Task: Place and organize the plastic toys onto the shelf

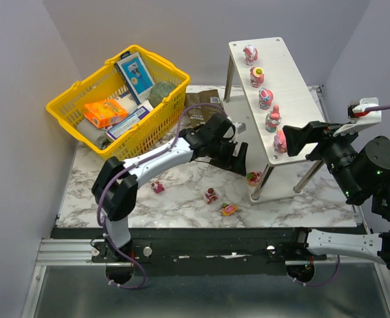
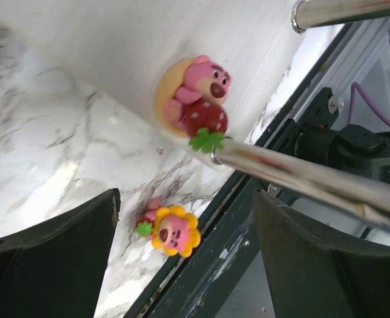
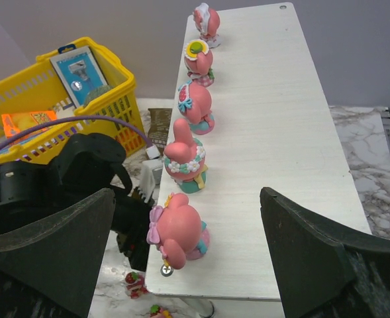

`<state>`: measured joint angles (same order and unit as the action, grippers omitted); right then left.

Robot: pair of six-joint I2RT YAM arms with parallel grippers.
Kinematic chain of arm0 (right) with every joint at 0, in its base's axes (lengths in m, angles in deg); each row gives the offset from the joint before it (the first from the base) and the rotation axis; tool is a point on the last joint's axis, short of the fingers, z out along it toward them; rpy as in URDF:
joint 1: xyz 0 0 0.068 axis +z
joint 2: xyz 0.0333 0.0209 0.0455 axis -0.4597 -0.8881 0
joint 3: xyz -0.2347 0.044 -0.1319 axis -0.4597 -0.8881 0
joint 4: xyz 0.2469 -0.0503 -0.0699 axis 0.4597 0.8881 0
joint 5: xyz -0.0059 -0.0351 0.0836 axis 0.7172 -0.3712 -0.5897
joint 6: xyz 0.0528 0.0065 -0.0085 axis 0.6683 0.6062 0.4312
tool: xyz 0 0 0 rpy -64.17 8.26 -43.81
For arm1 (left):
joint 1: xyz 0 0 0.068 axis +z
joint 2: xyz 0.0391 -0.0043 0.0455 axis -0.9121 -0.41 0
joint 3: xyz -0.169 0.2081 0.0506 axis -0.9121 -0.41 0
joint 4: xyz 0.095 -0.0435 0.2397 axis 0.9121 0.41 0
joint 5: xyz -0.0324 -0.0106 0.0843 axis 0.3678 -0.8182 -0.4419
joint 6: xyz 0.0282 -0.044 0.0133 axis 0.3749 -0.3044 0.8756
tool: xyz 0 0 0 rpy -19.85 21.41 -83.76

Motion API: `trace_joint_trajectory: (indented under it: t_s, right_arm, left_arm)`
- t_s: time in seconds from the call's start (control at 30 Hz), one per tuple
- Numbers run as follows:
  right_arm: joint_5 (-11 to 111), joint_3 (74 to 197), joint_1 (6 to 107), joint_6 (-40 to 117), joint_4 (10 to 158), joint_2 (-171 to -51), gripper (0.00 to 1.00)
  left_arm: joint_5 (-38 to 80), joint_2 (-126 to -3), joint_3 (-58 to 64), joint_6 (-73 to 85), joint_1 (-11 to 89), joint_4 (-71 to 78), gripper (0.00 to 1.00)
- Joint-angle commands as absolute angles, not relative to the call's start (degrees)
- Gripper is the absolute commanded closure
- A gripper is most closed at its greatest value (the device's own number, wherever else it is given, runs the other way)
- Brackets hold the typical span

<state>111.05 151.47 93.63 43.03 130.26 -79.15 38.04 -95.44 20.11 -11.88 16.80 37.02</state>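
The shelf (image 1: 294,86) stands at the right, with a row of several pink plastic toys (image 1: 265,99) along its top board's left edge. My right gripper (image 1: 299,138) is open just to the right of the nearest one (image 3: 179,232), not touching it. My left gripper (image 1: 240,158) is open and empty low by the shelf's front leg (image 2: 300,175). Just beyond it a pink bear toy with a strawberry (image 2: 196,99) lies at the edge of the white lower board (image 2: 115,46). Three more toys lie on the marble: a sunflower one (image 2: 173,230), a red one (image 1: 210,195) and a pink one (image 1: 157,187).
A yellow basket (image 1: 63,106) of grocery boxes and packets sits at the back left. A dark packet (image 1: 201,106) lies between it and the shelf. The table's black front rail (image 1: 201,233) runs close to the loose toys.
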Motion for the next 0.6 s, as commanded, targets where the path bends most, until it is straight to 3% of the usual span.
trace_joint_trajectory:
  t_s: [0.0,0.3,0.57]
  right_arm:
    - [111.87,150.54,93.46,44.67,130.82,-78.32,0.03]
    - [111.08,150.36,93.37,45.11,131.0,-78.94,0.03]
    - [110.91,149.57,93.37,45.63,131.35,-78.5,0.03]
  left_arm:
    - [31.36,-85.81,12.7,-13.21,18.86,36.8,0.09]
    - [13.54,-73.94,1.8,-22.6,18.34,46.64,0.04]
    - [1.21,-73.39,-4.28,-34.91,11.22,41.28,0.09]
